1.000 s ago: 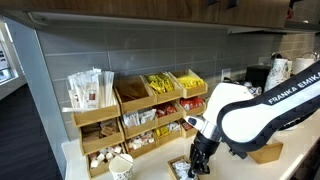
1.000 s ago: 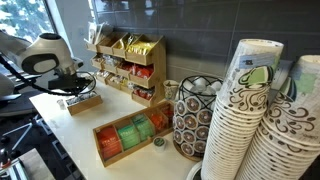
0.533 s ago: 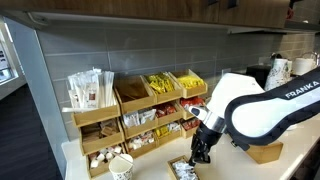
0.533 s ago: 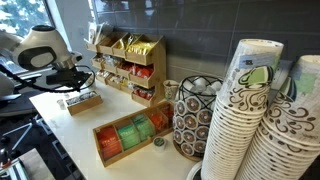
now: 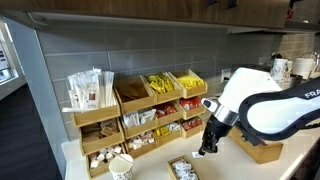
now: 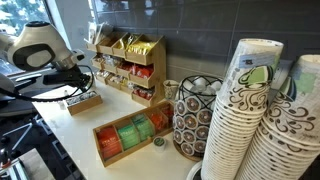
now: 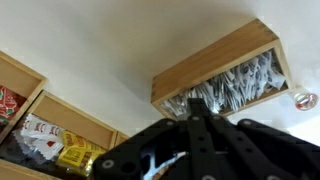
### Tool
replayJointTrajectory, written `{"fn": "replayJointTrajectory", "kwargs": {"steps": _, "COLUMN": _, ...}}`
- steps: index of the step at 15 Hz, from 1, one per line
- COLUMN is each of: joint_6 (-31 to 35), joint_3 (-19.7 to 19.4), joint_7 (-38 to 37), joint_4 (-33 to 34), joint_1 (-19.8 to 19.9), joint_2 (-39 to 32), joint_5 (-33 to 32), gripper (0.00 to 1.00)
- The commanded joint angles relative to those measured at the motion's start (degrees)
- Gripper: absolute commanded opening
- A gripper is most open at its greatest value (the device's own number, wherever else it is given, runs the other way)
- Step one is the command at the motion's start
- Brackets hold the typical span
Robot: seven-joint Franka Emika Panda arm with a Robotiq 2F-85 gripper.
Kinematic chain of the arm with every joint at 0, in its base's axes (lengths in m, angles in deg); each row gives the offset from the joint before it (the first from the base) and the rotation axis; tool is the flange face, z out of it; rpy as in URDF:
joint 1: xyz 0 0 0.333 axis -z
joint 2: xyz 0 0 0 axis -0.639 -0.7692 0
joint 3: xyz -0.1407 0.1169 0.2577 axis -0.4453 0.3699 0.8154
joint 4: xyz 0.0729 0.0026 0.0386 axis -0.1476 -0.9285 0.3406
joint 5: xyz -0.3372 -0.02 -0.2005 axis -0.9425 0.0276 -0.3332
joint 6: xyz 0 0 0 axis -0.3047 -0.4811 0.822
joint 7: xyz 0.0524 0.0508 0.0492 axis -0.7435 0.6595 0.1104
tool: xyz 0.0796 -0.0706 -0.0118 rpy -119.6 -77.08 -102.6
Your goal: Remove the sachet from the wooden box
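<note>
Your gripper [image 5: 206,148] has lifted off the wooden box [image 5: 183,169] toward lower right of frame, jaws pressed together; a small white sachet shows at the fingertips, clear of the box.

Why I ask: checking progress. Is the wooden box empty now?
No, the wrist view shows the wooden box holding a heap of pale sachets.

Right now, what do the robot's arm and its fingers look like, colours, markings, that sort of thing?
The arm has smooth, rounded white shells with black bands at the joints. Black lettering starting FRA runs along one link. The gripper is black and boxy, ending in slim dark fingers. Any cables are too hard to make out.
</note>
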Motion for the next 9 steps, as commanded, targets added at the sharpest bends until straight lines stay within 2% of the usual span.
{"fn": "replayJointTrajectory", "kwargs": {"steps": 1, "joint_6": 0.0, "joint_3": -1.9, "joint_7": -1.4, "joint_4": 0.1, "joint_1": -1.5, "joint_2": 0.1, "joint_5": -1.8, "gripper": 0.01}}
{"fn": "replayJointTrajectory", "kwargs": {"steps": 8, "joint_6": 0.0, "joint_3": -2.2, "joint_7": -1.3, "joint_4": 0.2, "joint_1": -2.0, "joint_2": 0.1, "joint_5": -1.6, "gripper": 0.00}}
{"fn": "replayJointTrajectory", "kwargs": {"steps": 9, "joint_6": 1.2, "joint_3": -1.5, "joint_7": -4.7, "joint_4": 0.2, "joint_1": 1.3, "joint_2": -1.1, "joint_5": -3.5, "gripper": 0.00}}
